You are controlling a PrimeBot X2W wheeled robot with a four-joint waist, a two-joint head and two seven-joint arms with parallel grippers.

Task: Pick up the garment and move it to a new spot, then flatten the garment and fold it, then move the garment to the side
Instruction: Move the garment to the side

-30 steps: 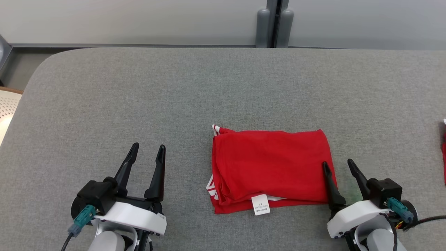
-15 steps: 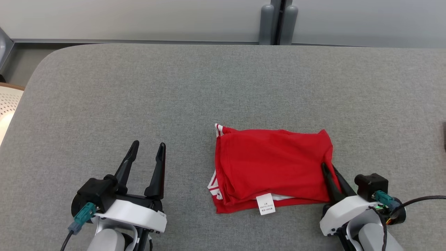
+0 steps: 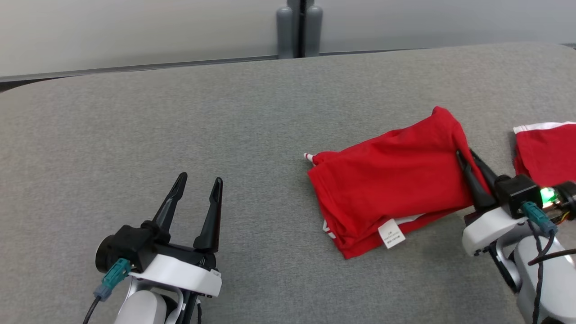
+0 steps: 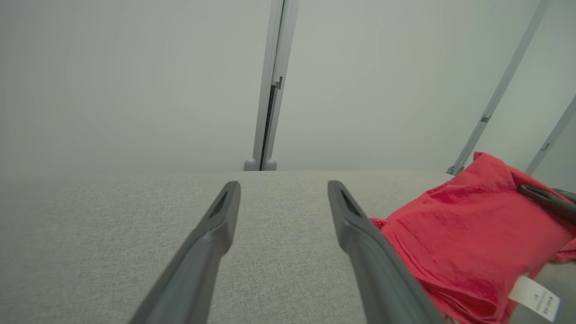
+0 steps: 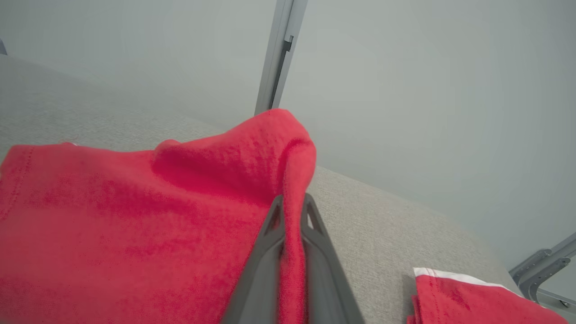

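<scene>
The garment (image 3: 391, 180) is a folded red shirt lying on the grey table (image 3: 180, 126), with a white tag (image 3: 391, 233) at its near edge and a bit of striped trim (image 3: 308, 156) at its left corner. My right gripper (image 3: 465, 155) is shut on the garment's right edge, which is pulled up into a peak. In the right wrist view the red cloth (image 5: 135, 216) runs between my closed gripper (image 5: 291, 200). My left gripper (image 3: 200, 179) is open at the lower left, well left of the garment (image 4: 468, 229), with nothing in the gripper (image 4: 283, 186).
A second red piece of clothing with white trim (image 3: 546, 150) lies at the table's right, just beyond my right gripper, and also shows as a red cloth (image 5: 463, 299) in the right wrist view. A pale wall with a grey post (image 3: 299, 27) stands behind the table.
My right gripper has closed on the garment's right edge and raised it. The head view has swung right, bringing the second red piece into sight. The left gripper has stayed open.
</scene>
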